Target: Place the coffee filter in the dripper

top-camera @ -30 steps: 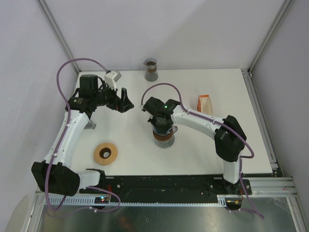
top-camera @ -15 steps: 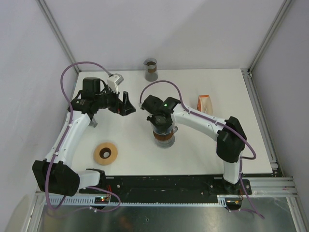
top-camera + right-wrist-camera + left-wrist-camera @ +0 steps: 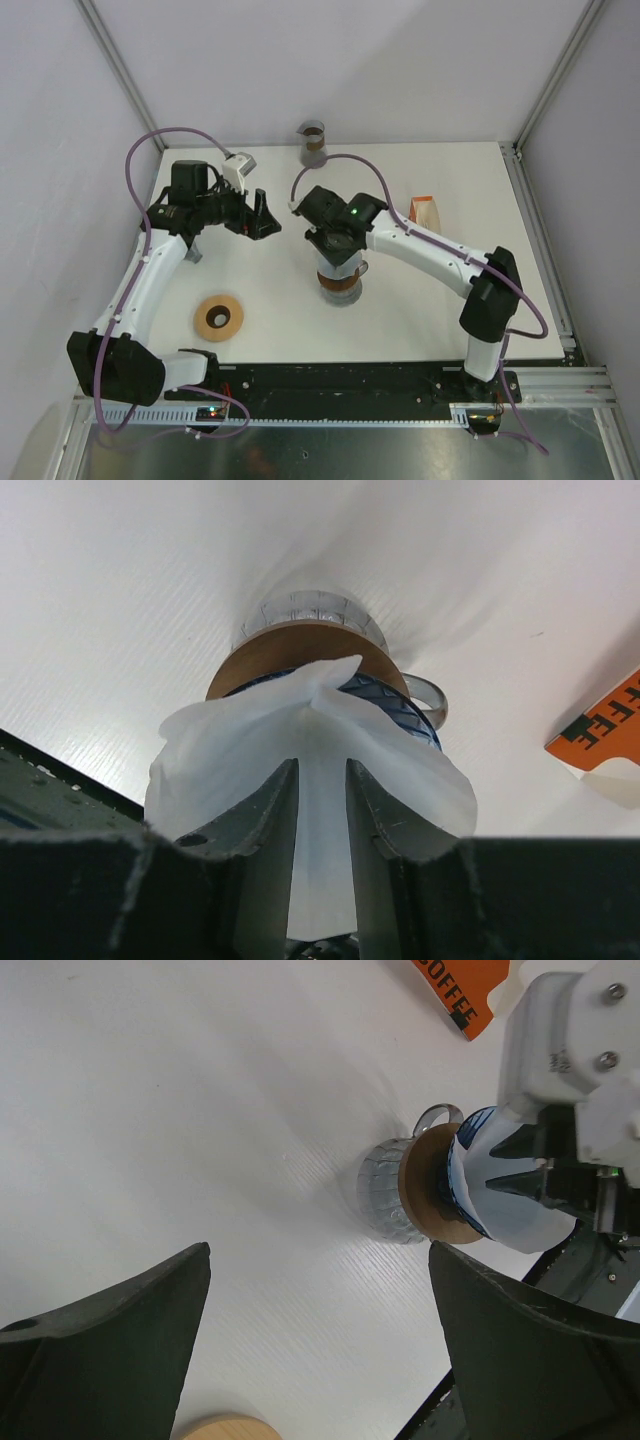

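Observation:
The dripper (image 3: 340, 285), blue ribbed with a wooden collar on a glass base, stands mid-table. It also shows in the left wrist view (image 3: 470, 1150) and the right wrist view (image 3: 385, 695). The white paper coffee filter (image 3: 240, 750) sits in its mouth, rim flaring above, also seen from the left wrist (image 3: 510, 1215). My right gripper (image 3: 338, 264) points down at it. Its jaws (image 3: 322, 765) are narrowly parted, with the filter below them. My left gripper (image 3: 262, 222) is wide open and empty (image 3: 318, 1255), left of the dripper.
A wooden ring (image 3: 219, 317) lies front left, its edge in the left wrist view (image 3: 225, 1428). An orange coffee bag (image 3: 426, 214) lies right of the dripper. A glass carafe (image 3: 313, 145) with a brown band stands at the back edge.
My right wrist has shifted slightly back and up over the dripper, the arm straightening. My left gripper barely moved, then stayed.

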Robot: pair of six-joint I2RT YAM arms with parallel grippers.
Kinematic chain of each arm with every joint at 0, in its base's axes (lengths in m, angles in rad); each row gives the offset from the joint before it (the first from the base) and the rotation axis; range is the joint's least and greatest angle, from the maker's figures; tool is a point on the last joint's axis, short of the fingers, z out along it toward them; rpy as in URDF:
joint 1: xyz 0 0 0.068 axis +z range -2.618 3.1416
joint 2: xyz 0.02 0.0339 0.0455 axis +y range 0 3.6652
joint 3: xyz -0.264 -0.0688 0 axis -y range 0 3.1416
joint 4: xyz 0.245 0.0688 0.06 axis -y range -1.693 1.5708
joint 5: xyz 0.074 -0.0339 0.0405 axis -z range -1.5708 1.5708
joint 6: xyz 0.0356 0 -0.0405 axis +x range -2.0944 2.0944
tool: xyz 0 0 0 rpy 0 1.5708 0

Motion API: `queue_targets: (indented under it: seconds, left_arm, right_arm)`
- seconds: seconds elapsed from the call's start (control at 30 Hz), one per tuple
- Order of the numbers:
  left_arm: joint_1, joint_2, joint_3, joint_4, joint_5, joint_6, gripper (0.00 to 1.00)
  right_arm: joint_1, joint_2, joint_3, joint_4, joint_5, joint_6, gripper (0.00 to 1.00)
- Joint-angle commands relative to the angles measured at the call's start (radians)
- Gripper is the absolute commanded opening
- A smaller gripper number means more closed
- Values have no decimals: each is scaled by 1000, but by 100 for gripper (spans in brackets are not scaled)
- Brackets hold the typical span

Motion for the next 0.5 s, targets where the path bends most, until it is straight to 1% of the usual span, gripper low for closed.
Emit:
queue_targets:
  seconds: [0.0,0.17,0.23,0.3,0.37,0.4,0.43,0.47]
  left_arm:
    - [-5,-20,16,15,6,6,94]
    - [-5,-18,26,15,-18,17,95]
    - [-5,-13,33,15,-28,21,95]
    - [-5,-4,41,14,-36,23,95]
    - [-5,6,54,14,-40,24,95]
    - [-5,11,60,14,-43,26,95]
    - [-5,19,70,15,-49,28,95]
    - [-6,27,79,15,-53,33,95]
  right_arm:
    - [5,-71,68,-27,24,-7,31]
    - [0,-144,105,-22,41,-4,36]
    - [-12,-183,109,-7,41,-1,41]
    - [-33,-227,102,13,43,4,49]
    - [-58,-277,80,44,56,10,65]
    - [-73,-309,59,71,59,14,79]
    - [-98,-335,27,94,47,20,89]
    - [-135,-371,0,130,29,26,94]
